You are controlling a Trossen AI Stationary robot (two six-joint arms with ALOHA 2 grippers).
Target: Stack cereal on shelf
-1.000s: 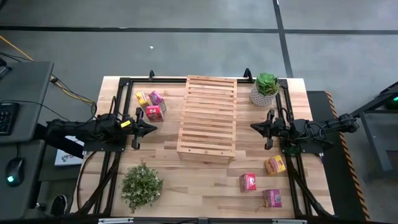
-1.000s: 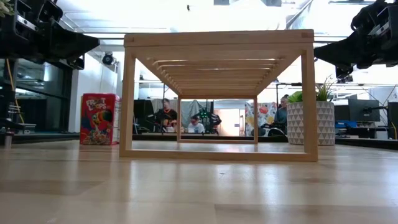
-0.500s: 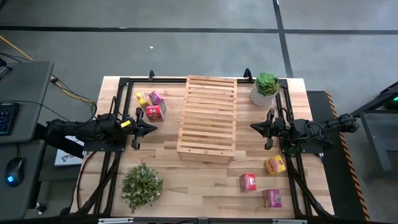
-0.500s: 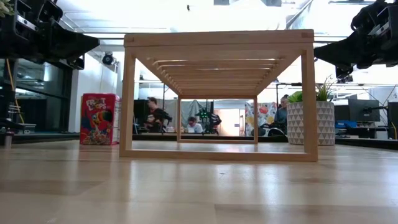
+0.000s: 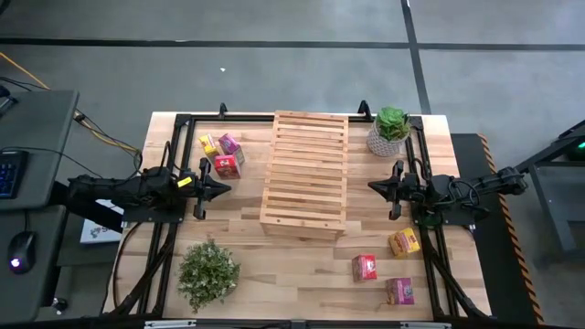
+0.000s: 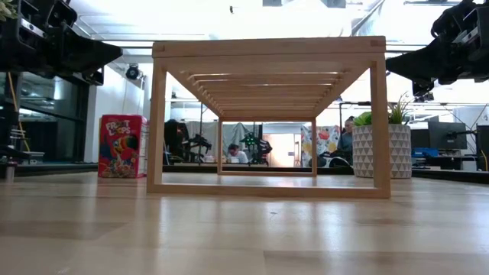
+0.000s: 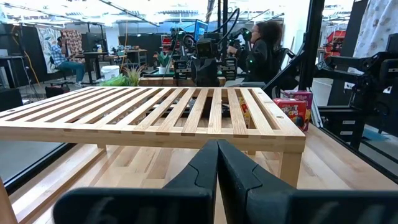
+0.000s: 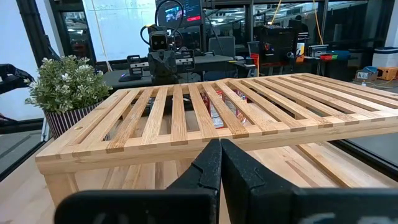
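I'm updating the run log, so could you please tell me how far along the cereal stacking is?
Nothing is done: the shelf is bare. Nothing is in hand; the left gripper and right gripper are shut and empty beside it. Left: three cereal boxes on its left and three more on its right.

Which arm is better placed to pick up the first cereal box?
Probably the left. The left gripper, shut, sits just beside the red box on its side of the shelf. The right gripper, also shut, is farther from its nearest box, the yellow box.
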